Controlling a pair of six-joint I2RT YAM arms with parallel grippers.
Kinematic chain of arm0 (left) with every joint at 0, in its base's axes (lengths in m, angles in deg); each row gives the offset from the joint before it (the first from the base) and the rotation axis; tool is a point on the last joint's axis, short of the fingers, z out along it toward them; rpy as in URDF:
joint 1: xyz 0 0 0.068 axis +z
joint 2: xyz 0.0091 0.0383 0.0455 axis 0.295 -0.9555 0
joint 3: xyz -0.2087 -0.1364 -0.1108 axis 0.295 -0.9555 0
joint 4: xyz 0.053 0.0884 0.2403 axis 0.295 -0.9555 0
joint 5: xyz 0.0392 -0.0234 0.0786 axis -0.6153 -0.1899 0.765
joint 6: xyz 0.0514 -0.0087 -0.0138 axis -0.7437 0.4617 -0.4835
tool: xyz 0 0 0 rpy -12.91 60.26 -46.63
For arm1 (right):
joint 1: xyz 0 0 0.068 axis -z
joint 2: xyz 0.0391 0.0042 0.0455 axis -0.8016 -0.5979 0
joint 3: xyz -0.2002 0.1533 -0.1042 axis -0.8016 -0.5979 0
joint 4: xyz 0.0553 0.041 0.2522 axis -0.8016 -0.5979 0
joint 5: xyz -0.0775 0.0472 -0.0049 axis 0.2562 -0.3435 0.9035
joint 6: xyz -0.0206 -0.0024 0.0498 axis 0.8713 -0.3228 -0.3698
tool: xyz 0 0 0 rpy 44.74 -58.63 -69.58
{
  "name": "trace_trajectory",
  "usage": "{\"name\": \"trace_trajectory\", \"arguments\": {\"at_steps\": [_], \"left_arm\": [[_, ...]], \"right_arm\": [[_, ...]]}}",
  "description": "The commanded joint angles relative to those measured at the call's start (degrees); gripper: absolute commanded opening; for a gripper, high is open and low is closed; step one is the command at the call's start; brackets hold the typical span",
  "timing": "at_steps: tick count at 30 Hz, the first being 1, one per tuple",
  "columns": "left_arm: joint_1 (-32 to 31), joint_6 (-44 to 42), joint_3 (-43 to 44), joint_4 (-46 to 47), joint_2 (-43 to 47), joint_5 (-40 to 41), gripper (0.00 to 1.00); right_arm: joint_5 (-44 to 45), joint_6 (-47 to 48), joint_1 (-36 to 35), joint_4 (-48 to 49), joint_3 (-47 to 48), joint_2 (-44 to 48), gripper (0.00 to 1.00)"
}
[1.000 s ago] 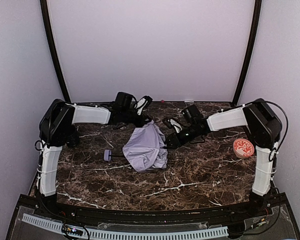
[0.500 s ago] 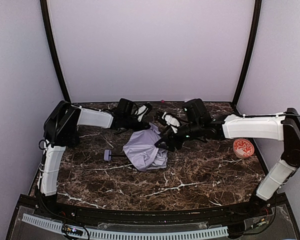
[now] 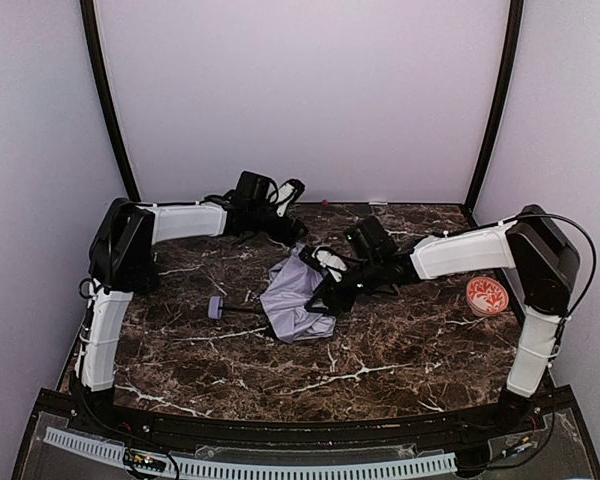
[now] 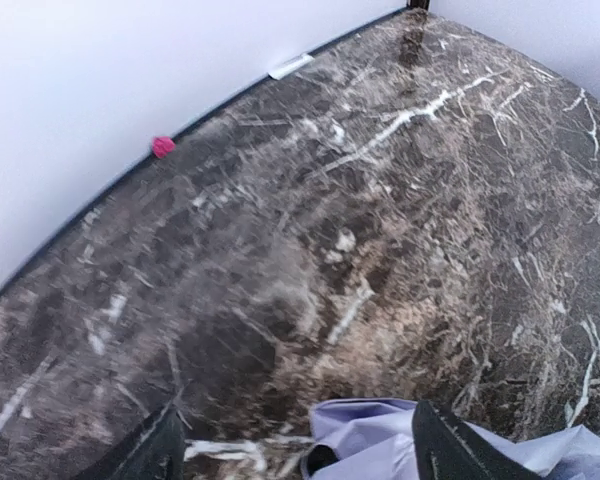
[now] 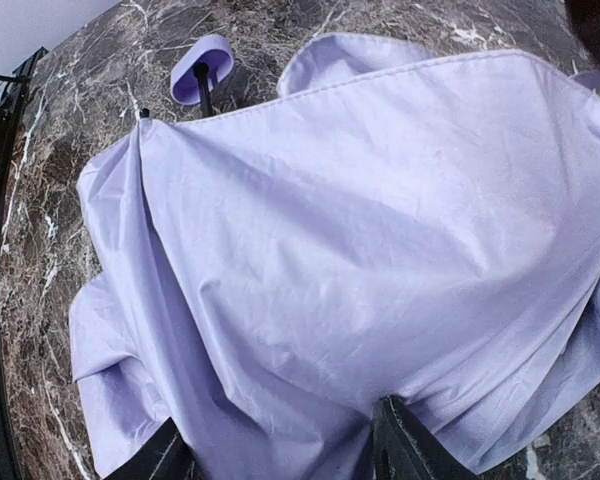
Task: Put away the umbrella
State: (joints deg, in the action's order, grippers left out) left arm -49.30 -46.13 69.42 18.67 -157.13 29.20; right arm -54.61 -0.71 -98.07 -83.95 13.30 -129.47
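Observation:
The umbrella [image 3: 292, 298] lies mid-table as a bunched heap of pale lavender fabric, its small handle [image 3: 215, 308] sticking out left on a thin black shaft. My right gripper [image 3: 326, 284] presses into the heap's right side. In the right wrist view the fabric [image 5: 360, 220] fills the frame, a thick fold is bunched between the part-closed jaws of that gripper [image 5: 285, 448], and the handle [image 5: 202, 68] shows at the top. My left gripper [image 3: 292, 222] stands wide open just behind the heap. In its own view that left gripper [image 4: 300, 458] holds nothing, with the fabric's edge [image 4: 380, 425] below.
A small red-and-white patterned disc [image 3: 487, 295] lies at the right edge of the dark marble table [image 3: 380, 350]. A tiny pink spot [image 3: 325, 203] and a white slip [image 4: 292, 66] sit by the back wall. Walls close the table at the back and sides.
My left gripper has let go of the fabric's top, opened wide and drawn back. The right arm reached in and then retracted, staying at the heap, which is now narrower.

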Motion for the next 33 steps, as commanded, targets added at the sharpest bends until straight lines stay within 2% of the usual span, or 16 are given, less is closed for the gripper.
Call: {"name": "trace_trajectory", "arguments": {"at_steps": [1, 4, 9, 11, 13, 15, 19, 20, 21, 23, 27, 30, 33], "left_arm": [[2.7, -0.3, 2.1, -4.5, 9.9, 6.2, 0.88], [3.3, -2.1, -1.1, -6.1, 16.5, 10.0, 0.98], [1.9, 2.0, -13.3, -7.6, 30.7, 13.6, 0.99], [-1.6, 2.9, -23.0, -6.6, 38.1, 15.1, 0.98], [-7.8, 3.1, -30.8, -6.0, 45.3, 17.1, 0.96], [-13.0, 5.8, -36.4, -7.5, 49.3, 17.3, 0.89], [-16.5, 16.6, -45.5, -11.7, 54.0, 13.8, 0.54], [-16.8, 18.8, -47.9, -11.8, 55.1, 13.4, 0.47], [-17.0, 20.7, -50.5, -11.0, 56.1, 12.8, 0.46], [-17.4, 23.4, -55.4, -7.1, 57.6, 10.6, 0.49], [-17.4, 25.0, -61.5, 5.2, 56.9, 7.0, 0.7], [-17.4, 22.8, -63.1, 16.2, 53.3, 2.9, 0.78], [-16.6, 21.9, -61.8, 20.2, 48.5, 1.7, 0.84]], "right_arm": [[-2.2, -7.0, 2.3, 3.5, -2.4, -1.5, 0.55], [-2.3, -10.7, 3.7, 5.0, -1.9, -2.0, 0.54], [-1.3, -16.0, 5.4, 2.9, 3.0, -4.5, 0.54], [-0.8, -17.5, 5.7, 1.6, 5.1, -5.6, 0.53], [-0.6, -19.3, 5.7, 0.7, 6.8, -6.8, 0.53], [-0.2, -21.2, 5.8, -0.6, 8.7, -7.5, 0.53], [2.5, -25.2, 5.8, -2.7, 11.8, -6.8, 0.53], [3.4, -26.0, 5.8, -2.4, 11.9, -6.0, 0.53], [4.1, -26.9, 5.7, -2.1, 11.7, -4.7, 0.53], [5.4, -27.8, 5.6, -1.2, 11.0, -1.8, 0.54], [10.1, -28.1, 4.8, -2.1, 8.3, 4.0, 0.57], [13.7, -28.6, 3.2, -3.0, 4.6, 8.7, 0.58], [13.2, -32.9, 2.0, -0.7, -1.2, 12.1, 0.58]]}}
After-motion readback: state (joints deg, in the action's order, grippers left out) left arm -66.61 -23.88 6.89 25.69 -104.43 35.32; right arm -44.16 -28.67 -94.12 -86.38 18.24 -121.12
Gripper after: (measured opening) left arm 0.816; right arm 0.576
